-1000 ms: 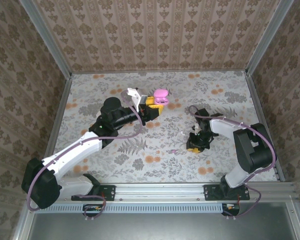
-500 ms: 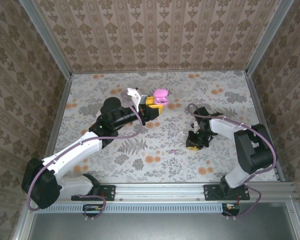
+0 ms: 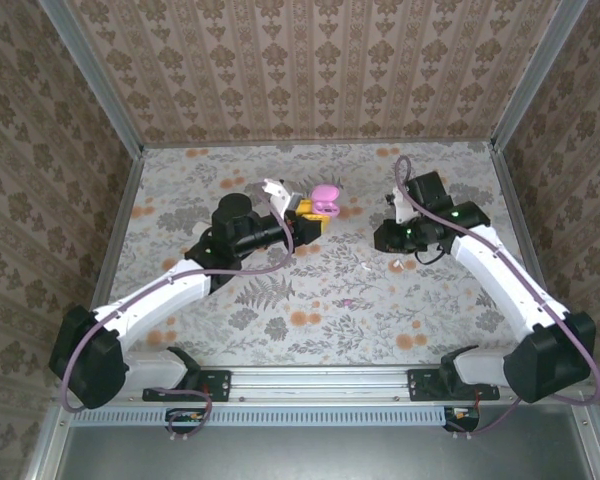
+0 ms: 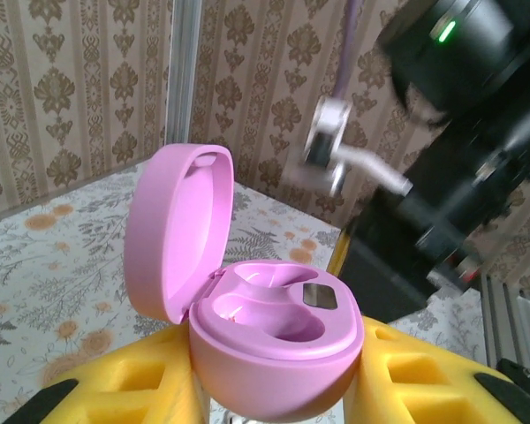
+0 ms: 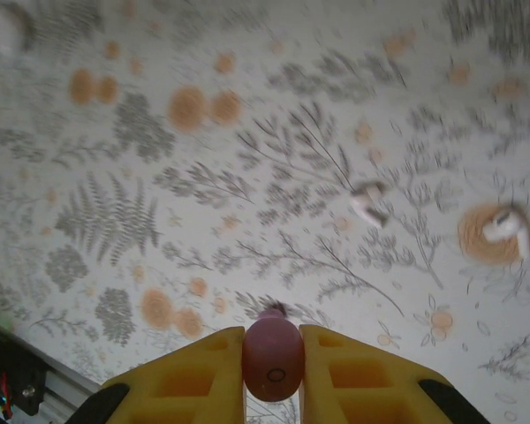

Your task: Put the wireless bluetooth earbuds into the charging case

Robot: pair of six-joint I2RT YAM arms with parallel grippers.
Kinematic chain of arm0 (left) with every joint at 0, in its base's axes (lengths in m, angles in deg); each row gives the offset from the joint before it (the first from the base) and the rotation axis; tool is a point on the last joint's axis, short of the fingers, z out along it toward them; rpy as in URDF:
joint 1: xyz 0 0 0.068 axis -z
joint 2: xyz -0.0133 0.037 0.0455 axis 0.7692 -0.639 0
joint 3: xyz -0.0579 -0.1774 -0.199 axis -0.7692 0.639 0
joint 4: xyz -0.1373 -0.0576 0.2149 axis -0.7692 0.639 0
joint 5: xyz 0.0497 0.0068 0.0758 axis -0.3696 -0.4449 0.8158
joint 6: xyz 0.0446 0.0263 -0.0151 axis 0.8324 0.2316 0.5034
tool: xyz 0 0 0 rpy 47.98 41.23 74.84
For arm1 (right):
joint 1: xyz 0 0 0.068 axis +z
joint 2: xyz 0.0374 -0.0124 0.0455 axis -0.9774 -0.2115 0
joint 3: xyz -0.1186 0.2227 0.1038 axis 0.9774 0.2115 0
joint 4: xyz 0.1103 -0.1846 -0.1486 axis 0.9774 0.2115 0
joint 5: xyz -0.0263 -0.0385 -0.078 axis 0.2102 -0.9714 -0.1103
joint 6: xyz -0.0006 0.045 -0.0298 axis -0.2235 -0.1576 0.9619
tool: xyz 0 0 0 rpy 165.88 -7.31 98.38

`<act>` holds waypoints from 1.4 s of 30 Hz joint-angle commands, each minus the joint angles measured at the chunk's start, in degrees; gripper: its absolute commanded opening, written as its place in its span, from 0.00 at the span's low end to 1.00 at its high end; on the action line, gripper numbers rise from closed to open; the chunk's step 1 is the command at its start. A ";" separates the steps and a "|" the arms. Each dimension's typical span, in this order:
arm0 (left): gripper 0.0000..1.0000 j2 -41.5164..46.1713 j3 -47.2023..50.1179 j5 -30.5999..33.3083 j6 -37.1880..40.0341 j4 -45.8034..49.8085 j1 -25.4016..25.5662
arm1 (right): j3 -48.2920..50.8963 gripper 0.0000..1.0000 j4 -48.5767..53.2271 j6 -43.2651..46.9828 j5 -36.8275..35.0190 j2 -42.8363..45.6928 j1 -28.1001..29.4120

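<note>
On the left, we judge the case at risk of tipping; the left gripper pinches only its rounded base between yellow pads, so a push from above may squeeze it out; an incoming finger may also knock the raised lid shut. On the right, the pink bud is tiny and smooth; clamped in the right gripper, it may twist or slip and miss a socket. Three loose buds lie on the table, apart from each other. The left arm stretches forward to mid-table, jaws narrow on the case, which is open; the right arm arches over, its wrist turned toward the case and its jaws tight on the bud.
</note>
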 commanded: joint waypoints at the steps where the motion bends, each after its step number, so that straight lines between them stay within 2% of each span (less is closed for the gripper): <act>1: 0.37 -1.06 -2.48 -0.21 2.02 0.72 0.58 | -5.64 0.21 5.91 5.23 -2.43 1.60 1.79; 8: 0.36 -3.44 -3.89 -0.76 3.78 2.84 1.20 | -14.38 0.21 9.23 6.18 -3.48 0.24 5.61; 18: 0.36 -5.27 -5.58 -1.90 6.97 5.25 2.74 | -19.06 0.21 7.66 6.36 -1.17 -1.17 8.69; 28: 0.36 -4.13 -4.54 -3.98 9.10 2.39 3.50 | -20.46 0.21 7.21 8.27 0.89 -2.75 9.49; 42: 0.36 -3.69 -4.24 -6.21 10.85 -0.42 4.26 | -20.71 0.21 8.16 10.12 0.06 -3.55 9.58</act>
